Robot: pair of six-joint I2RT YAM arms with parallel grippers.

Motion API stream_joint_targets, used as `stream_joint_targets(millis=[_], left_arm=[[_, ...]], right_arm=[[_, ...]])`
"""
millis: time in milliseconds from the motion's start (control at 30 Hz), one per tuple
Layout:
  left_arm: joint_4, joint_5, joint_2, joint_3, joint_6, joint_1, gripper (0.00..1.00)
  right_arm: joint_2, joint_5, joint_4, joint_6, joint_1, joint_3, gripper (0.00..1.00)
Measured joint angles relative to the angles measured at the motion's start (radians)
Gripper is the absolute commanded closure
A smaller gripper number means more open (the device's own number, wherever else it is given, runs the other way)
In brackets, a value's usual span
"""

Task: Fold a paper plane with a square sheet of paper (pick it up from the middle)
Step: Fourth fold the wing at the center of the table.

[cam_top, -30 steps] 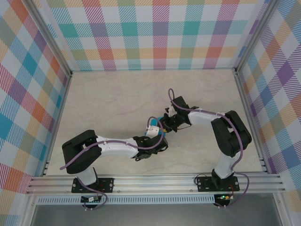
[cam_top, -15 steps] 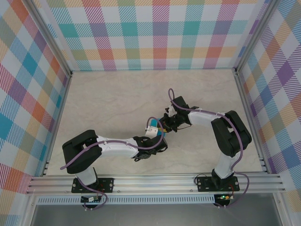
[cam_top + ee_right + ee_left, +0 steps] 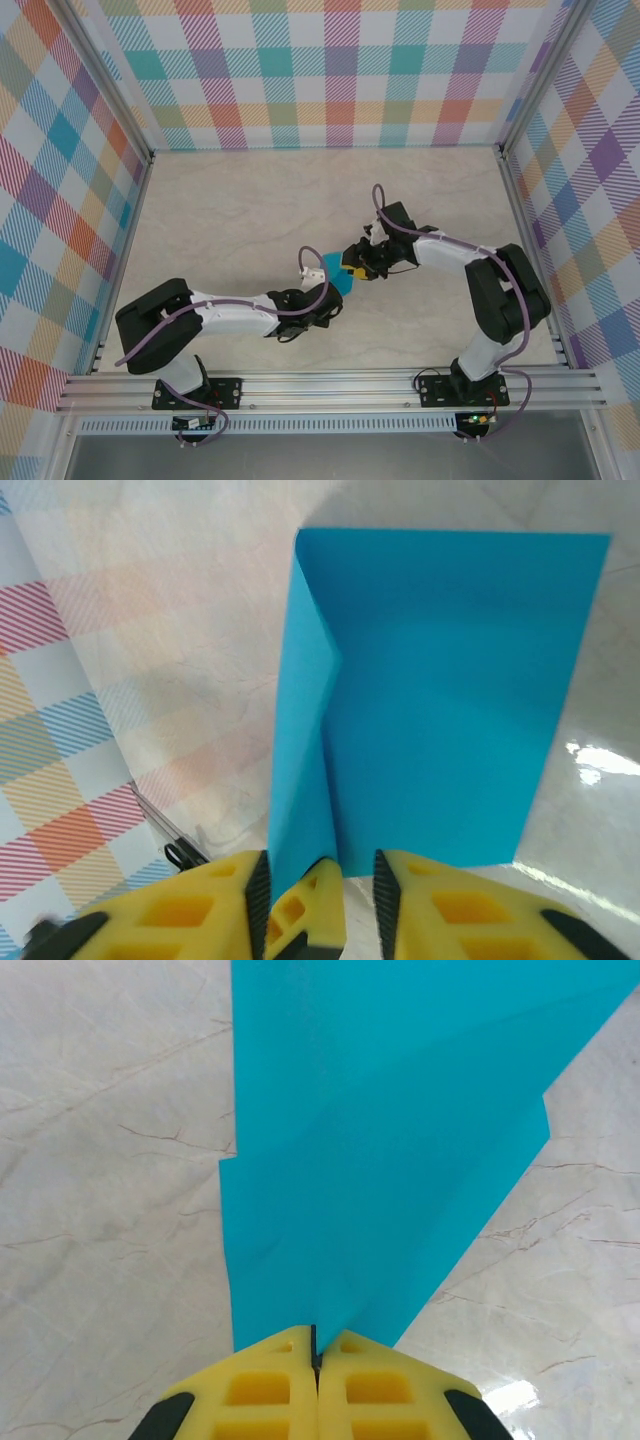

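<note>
Okay, left side first: left arm [image 3: 225,315] runs from its base at the near rail [image 3: 330,385] out toward table [image 3: 230,210] centre. Left gripper [image 3: 314,1338] has its yellow fingers [image 3: 260,1390] pressed flat together, pinching the near edge of the paper sheet [image 3: 390,1140]. In the left wrist view the teal sheet fans up and away from the pinch. There is a straight edge on the left with a small step in it and a slanted edge on the right ending in a corner. Marbled tabletop shows on both sides of it.

Centre: in the top view the paper sheet [image 3: 337,272] sits as a small teal patch between the two wrists, roughly mid-table and well apart from the plaid walls [image 3: 330,70]. Whether it is lifted off the surface or resting on it, cannot tell.

Right side: right gripper [image 3: 318,875] has its jaws parted, with a clear gap between the yellow fingers [image 3: 450,910]. The sheet's near edge reaches down into that gap. A narrow folded flap stands along the sheet's left side and a broad rectangular panel lies to the right. Cannot tell if the fingers touch the paper. Right arm [image 3: 490,290] bends back to its base at the near rail.
</note>
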Motion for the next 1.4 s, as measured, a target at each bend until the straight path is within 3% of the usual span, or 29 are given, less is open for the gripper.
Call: stream_joint_targets(millis=[167, 333, 500, 667, 967, 1400], left_arm=[[0.134, 0.151, -0.063, -0.098, 0.000, 0.077, 0.95], [0.240, 0.303, -0.098, -0.167, 0.000, 0.153, 0.95], [0.212, 0.367, -0.105, -0.143, 0.040, 0.171, 0.96], [0.152, 0.375, -0.105, -0.072, 0.092, 0.171, 0.97], [0.077, 0.352, -0.005, 0.002, 0.132, 0.129, 0.99], [0.034, 0.294, 0.025, 0.043, 0.150, 0.090, 0.99]], right_arm=[[-0.138, 0.034, -0.027, -0.024, -0.032, -0.035, 0.54], [-0.198, 0.036, -0.023, -0.036, -0.038, -0.067, 0.61], [-0.195, 0.009, -0.019, -0.037, -0.037, -0.105, 0.52], [-0.164, -0.042, 0.033, 0.004, -0.030, -0.113, 0.37], [-0.060, -0.053, 0.032, 0.040, -0.003, -0.049, 0.33], [0.084, 0.068, -0.174, 0.021, 0.028, 0.113, 0.42]])
